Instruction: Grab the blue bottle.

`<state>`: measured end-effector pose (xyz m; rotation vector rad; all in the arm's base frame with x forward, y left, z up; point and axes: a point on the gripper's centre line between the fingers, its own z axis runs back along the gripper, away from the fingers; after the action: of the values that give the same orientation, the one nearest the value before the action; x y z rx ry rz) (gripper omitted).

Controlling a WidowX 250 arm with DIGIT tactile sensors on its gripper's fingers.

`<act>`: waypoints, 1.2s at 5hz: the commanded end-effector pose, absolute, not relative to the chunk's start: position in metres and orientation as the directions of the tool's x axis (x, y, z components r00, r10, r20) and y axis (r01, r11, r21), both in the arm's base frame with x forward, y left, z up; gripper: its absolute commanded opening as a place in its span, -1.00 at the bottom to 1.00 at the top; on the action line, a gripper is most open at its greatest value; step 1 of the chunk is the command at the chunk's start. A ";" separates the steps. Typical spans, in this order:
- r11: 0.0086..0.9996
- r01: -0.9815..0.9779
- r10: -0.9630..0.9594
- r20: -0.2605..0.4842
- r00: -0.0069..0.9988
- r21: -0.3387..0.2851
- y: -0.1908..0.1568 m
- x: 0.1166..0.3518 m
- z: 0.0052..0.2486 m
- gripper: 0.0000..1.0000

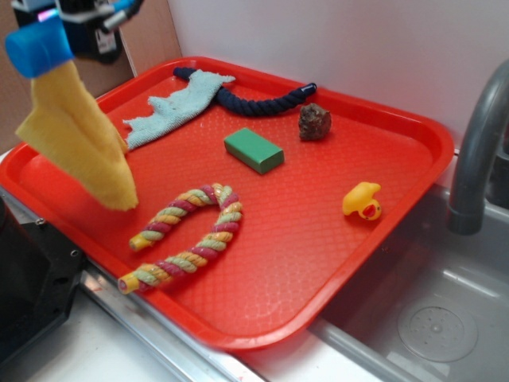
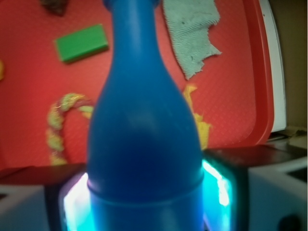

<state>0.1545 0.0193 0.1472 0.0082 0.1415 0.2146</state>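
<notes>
The blue bottle [image 1: 37, 46] is already in the claw [image 2: 144, 192], clamped at its wide base between the two lit pads, with its long axis running straight out from the wrist and its narrow neck pointing away over the red tray [image 1: 382, 239]. A yellow cloth [image 1: 79, 139] hangs beneath it, apparently caught up in the grip. The arm is held high above the tray's left corner, well clear of the green block [image 1: 254, 150].

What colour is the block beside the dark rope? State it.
Green; the block shows best in the exterior view.
</notes>
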 end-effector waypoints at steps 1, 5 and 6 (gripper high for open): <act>0.987 -0.158 0.162 -0.118 0.980 0.044 0.032 0.164 0.118 1.00; 0.992 0.126 -0.125 -0.038 0.991 0.023 0.022 0.185 0.064 1.00; 0.994 0.107 -0.107 -0.061 0.992 -0.001 0.008 0.173 0.052 1.00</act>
<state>0.1733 0.0074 0.0476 -0.0005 0.0770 -0.1028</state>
